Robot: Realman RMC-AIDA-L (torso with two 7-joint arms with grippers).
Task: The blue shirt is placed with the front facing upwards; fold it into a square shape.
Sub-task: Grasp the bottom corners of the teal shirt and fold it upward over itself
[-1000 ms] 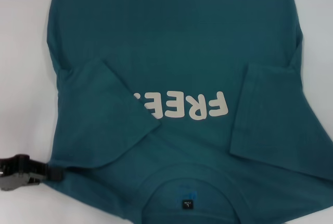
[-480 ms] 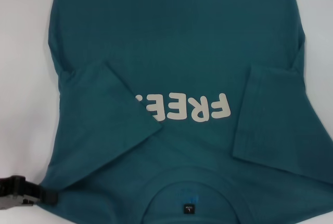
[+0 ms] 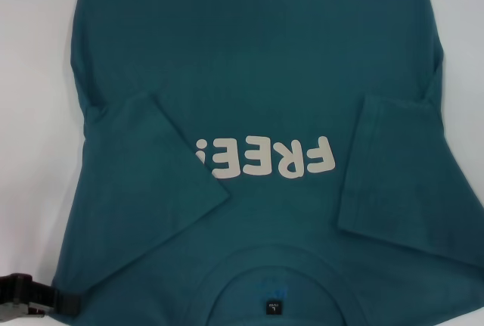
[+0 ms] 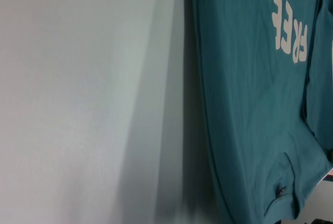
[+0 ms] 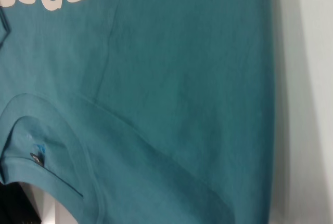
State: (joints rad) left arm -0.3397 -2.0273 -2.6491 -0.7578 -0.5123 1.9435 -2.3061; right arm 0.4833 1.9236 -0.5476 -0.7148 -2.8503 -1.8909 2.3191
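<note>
The blue shirt (image 3: 257, 61) lies front up on the white table (image 3: 34, 114), collar toward me. Its off-white "FREE!" print (image 3: 265, 157) reads upside down, and the small black neck label (image 3: 272, 306) sits at the near edge. Both sleeves are folded inward, the left sleeve (image 3: 151, 182) reaching the print and the right sleeve (image 3: 393, 175) lying beside it. My left gripper (image 3: 68, 301) is at the near left corner, shut on the shirt's shoulder edge. The left wrist view shows the shirt (image 4: 250, 104) and the right wrist view its collar side (image 5: 182, 78). My right gripper is out of view.
White table shows as a strip along the shirt's left side and another at its right (image 3: 461, 38). In the left wrist view, bare table (image 4: 78, 99) fills the area beside the cloth.
My left gripper has moved toward me and slightly left, drawing the shirt's shoulder corner with it. The left sleeve has slid off the print, uncovering more of its letters.
</note>
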